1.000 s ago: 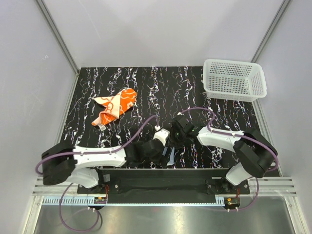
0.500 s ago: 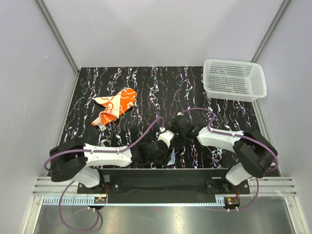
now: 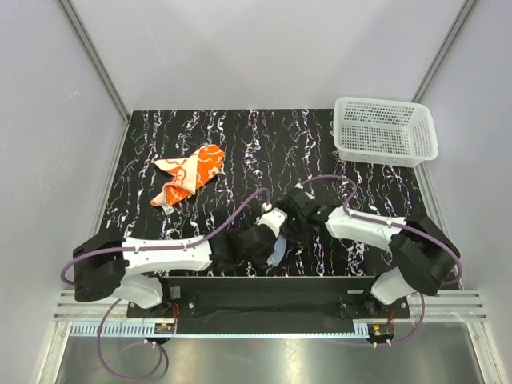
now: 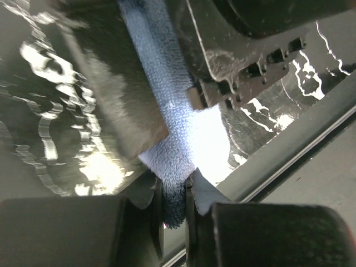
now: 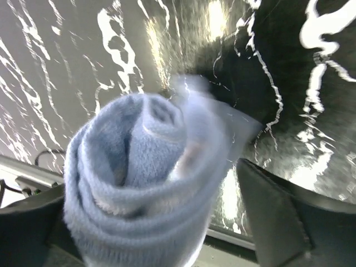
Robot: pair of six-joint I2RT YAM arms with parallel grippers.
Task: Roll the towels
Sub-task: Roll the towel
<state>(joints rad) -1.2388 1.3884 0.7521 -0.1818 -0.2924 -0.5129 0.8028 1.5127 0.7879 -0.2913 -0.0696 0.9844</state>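
While the blue towel (image 5: 128, 167) is clamped, mostly rolled, by left tool (image 4: 173, 206), the orange towel (image 3: 190, 175) is not yet rolled, far left.

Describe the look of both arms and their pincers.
The left arm and right arm both have white link shells between bulky black joints, on black bases. A purple cable loops along each arm from base to wrist. The left pincer and right pincer have black fingers. No lettering shows.
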